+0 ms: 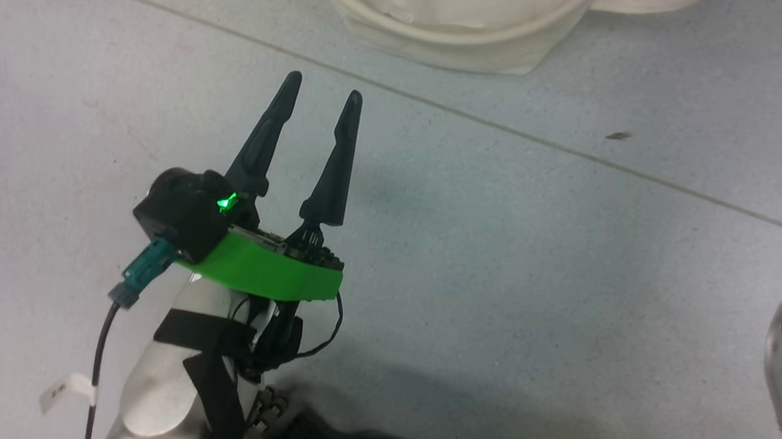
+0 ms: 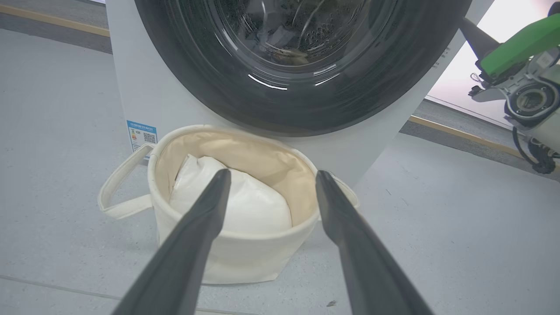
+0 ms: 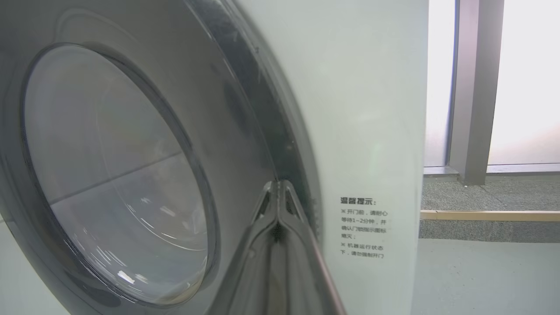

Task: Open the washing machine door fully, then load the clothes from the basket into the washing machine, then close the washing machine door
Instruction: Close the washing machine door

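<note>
The right jaws are pressed flat together with nothing between them. Their fingertips (image 3: 286, 202) sit at the outer edge of the washing machine door (image 3: 118, 175), on the seam where its black rim meets the white front of the washing machine (image 3: 372, 109). Any move on the door turns on that seam. It curves up and away from the tips, with the door on one side of them and the panel with the grey text label (image 3: 363, 227) on the other. The door lies against the front, or so near it that I cannot tell a crack from the rim's own thickness (the glossy edge blurs there).

The left jaws stand spread wide and empty, fingers (image 2: 205, 218) pointing at the basket (image 2: 245, 258). The basket stands upright on the floor (image 2: 437, 218) just before the machine, below the door. So the right jaws are nearer the door and the left jaws nearer the basket.

A plain white bundle (image 2: 245, 205) lies in the basket. Whether the clothes lie beneath it or behind the dark glass is hidden. A door lying to with tips at its edge suits both a door about to be pulled open and one just pushed shut.
</note>
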### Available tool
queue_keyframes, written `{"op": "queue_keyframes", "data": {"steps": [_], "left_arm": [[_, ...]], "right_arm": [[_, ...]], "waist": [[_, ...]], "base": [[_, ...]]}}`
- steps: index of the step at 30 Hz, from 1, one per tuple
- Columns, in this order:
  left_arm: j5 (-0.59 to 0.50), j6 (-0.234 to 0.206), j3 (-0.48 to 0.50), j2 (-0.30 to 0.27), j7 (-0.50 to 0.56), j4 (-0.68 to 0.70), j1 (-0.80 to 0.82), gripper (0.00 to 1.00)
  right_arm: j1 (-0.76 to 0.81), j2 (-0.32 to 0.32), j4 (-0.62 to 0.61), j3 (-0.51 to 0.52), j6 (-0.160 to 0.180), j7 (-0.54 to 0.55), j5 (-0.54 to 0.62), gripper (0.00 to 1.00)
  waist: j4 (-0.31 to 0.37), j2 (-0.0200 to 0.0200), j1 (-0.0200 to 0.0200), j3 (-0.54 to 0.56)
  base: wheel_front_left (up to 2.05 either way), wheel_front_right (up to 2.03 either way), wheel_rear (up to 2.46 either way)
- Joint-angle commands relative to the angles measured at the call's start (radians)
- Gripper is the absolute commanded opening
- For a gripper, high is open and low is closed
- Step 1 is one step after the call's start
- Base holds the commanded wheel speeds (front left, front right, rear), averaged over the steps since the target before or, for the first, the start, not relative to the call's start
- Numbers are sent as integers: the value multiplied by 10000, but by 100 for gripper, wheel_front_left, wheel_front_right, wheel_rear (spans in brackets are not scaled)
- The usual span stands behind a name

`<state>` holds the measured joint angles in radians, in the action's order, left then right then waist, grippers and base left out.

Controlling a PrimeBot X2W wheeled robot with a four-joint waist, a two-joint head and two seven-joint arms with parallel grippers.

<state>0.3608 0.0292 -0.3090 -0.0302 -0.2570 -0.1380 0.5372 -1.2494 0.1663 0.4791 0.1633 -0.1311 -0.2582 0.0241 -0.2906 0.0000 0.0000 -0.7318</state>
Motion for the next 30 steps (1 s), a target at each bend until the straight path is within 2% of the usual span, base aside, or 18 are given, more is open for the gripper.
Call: {"op": "queue_keyframes", "data": {"steps": [1,11,15,24,30], "left_arm": [[-96,86,388,-200,-47,218,-332,100],[-540,468,1152,-200,-47,-270,-1222,100],[-139,617,1643,-200,-47,-375,-1843,100],[-334,773,2348,-200,-47,-334,-2832,100],[-671,826,2618,-200,-47,-433,-3339,100]], "right_arm": [[436,-190,-505,-306,4,-36,-117,0],[4276,-508,-2153,-1555,4,-36,-1188,0],[6047,-544,-2525,-2017,4,-36,-1233,0],[8696,-767,-3446,-2429,4,-36,-1294,0],[10050,-1028,-4009,-2291,4,-36,-1447,0]], "waist": [[166,0,0,328],[1054,0,0,2659],[1470,0,0,3702],[2198,0,0,5046],[2710,0,0,5626]], "base": [[0,0,0],[0,0,0],[0,0,0],[0,0,0],[0,0,0]]}}
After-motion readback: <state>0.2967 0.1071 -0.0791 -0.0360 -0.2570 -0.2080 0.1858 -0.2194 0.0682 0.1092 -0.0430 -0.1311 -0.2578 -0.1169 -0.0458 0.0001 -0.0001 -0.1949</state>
